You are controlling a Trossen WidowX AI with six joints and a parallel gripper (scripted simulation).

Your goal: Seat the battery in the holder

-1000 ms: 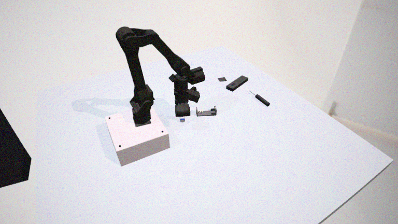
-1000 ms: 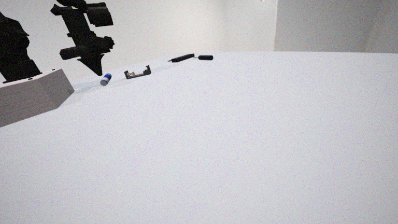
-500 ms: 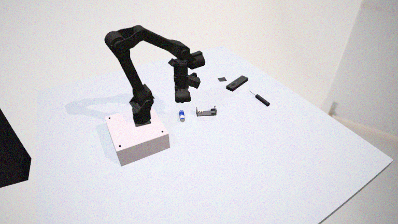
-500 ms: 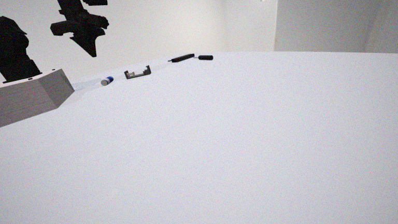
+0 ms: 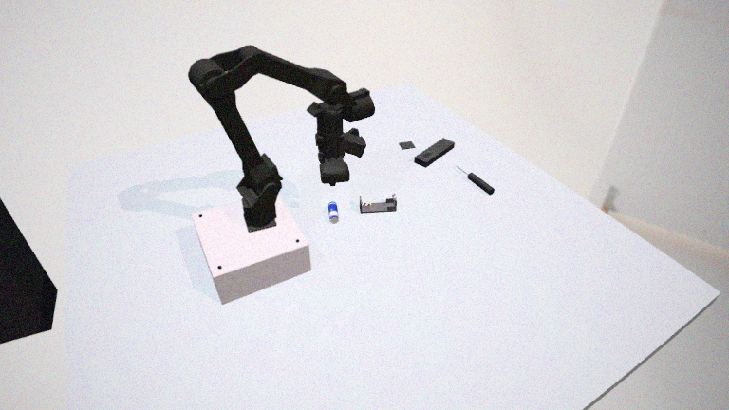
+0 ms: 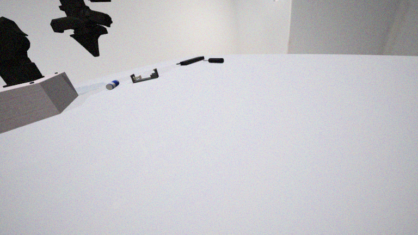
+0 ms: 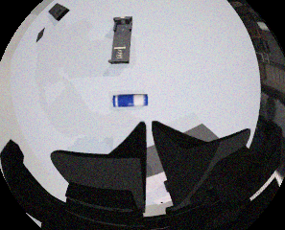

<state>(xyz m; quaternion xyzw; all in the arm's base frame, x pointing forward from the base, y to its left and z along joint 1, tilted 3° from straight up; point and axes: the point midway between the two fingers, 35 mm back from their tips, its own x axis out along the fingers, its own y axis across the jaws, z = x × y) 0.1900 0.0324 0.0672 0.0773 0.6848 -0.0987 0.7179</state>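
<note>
The arm (image 5: 252,110) is matte black all over, built of blocky, faceted links with rounded joint housings at the bends. It stands on a pale pinkish-white box base (image 5: 252,254), square-topped, with small dark screw dots near the corners of its top face. At the wrist end sit chunky black blocks, one jutting out toward 3 o'clock in the top view. The gripper (image 7: 149,134) is black too, with two wedge-shaped fingers tapering to points. No cables or markings can be made out.
</note>
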